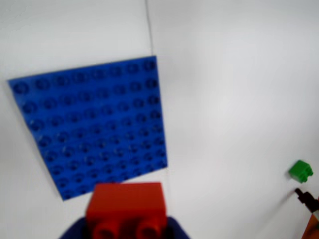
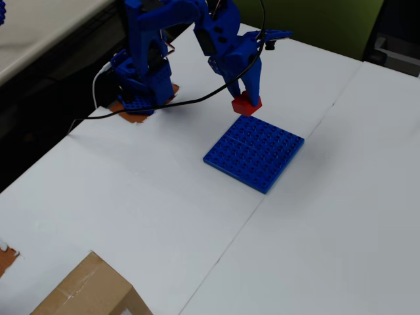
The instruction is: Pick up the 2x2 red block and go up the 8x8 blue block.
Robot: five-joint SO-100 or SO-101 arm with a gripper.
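My fingers (image 2: 245, 98) are clamped on the 2x2 red block (image 2: 246, 104), which hangs just off the desk (image 2: 164, 197) beside the far edge of the 8x8 blue block (image 2: 254, 152) in the overhead view; in the wrist view the red block (image 1: 125, 208) fills the bottom centre, with the blue plate (image 1: 92, 127) spread out just ahead of it and slightly left. I judge the pick is done and the step in hand is carrying the brick over the plate and setting it down on the studs. To do that well I would keep the grip firm, travel level and high enough to clear the plate's rim, square the brick to the stud grid, then lower straight down, not at a slant, so the studs seat and the thin plate does not skid. Room is generous: the white desk around the plate is bare on all sides, with a seam between the sheets running past it. A small green piece (image 1: 300, 171) sits well off to the right in the wrist view, and a cardboard box (image 2: 85, 292) lies near the desk's front edge, well apart from my path
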